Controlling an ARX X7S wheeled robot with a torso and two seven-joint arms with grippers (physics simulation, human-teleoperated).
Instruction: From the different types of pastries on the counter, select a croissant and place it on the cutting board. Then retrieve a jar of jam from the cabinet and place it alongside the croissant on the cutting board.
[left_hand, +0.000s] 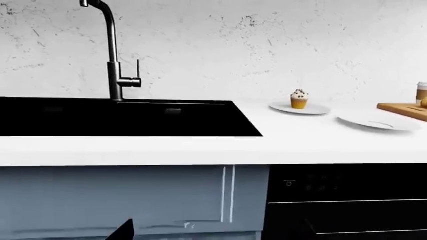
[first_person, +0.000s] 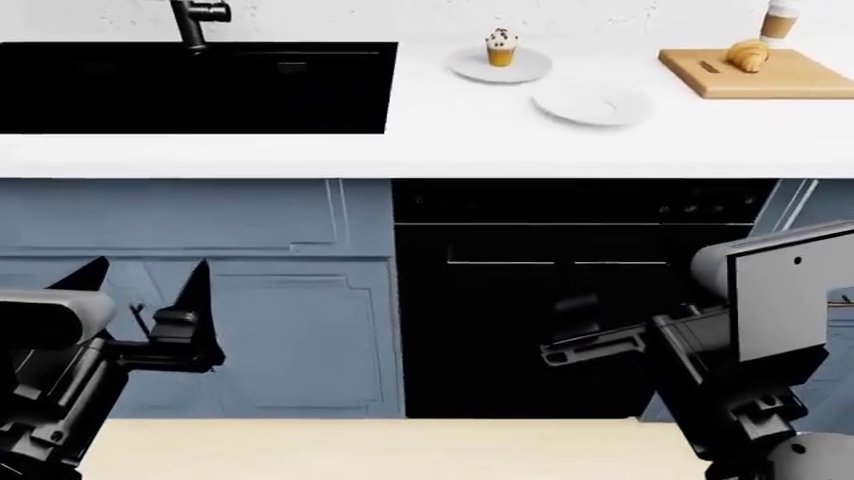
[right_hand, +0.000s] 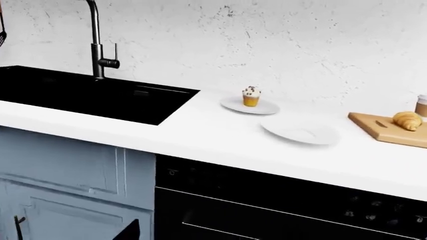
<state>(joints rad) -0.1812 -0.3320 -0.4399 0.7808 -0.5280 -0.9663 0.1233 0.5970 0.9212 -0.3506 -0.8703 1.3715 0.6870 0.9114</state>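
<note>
White counter (first_person: 267, 150), croissant (first_person: 747, 55) on cutting board (first_person: 814, 75); left gripper (first_person: 147, 290) spread, right gripper (first_person: 587, 350) unclear, no legible writing

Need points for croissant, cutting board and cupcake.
croissant (right_hand: 407, 120): right wrist view, middle of its ridged body.
cutting board (first_person: 787, 80): head view, bare wood beside the croissant.
cupcake (left_hand: 299, 99): left wrist view, yellow base under the frosting.

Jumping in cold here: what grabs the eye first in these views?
The big black sink set into the white counter stands out first. Then the croissant lying on the cutting board at the counter's far right, and the cupcake on a white plate beside an empty plate.
</note>
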